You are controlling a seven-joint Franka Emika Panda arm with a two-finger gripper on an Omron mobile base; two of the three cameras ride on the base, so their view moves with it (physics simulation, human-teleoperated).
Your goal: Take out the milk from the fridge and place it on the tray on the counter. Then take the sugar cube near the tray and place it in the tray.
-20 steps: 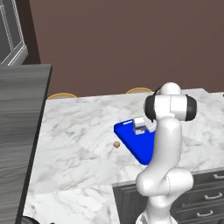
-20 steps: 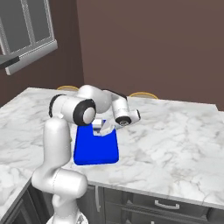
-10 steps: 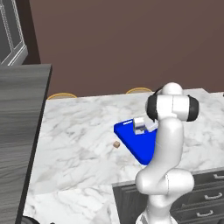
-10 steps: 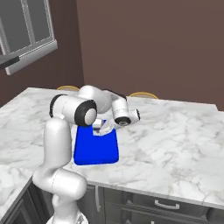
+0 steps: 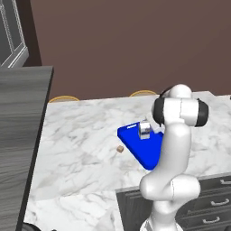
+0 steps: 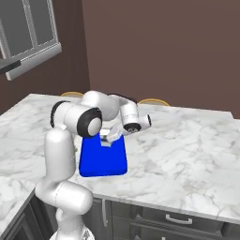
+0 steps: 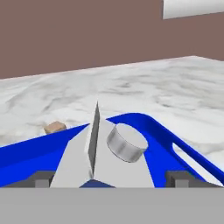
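My arm bends forward from the shoulder and reaches down over the tray [image 6: 105, 161], wrist tipped low. My gripper [image 7: 111, 179] stands wide, its tips either side of the milk [image 7: 103, 157] and clear of it. The carton stands in the tray, grey cap up; no writing readable. The sugar cube [image 5: 120, 149] lies on the counter [image 5: 81, 149], just beside the tray.

Milk [image 7: 105, 162] on tray [image 7: 153, 127]; sugar cube [image 7: 54, 127] beyond
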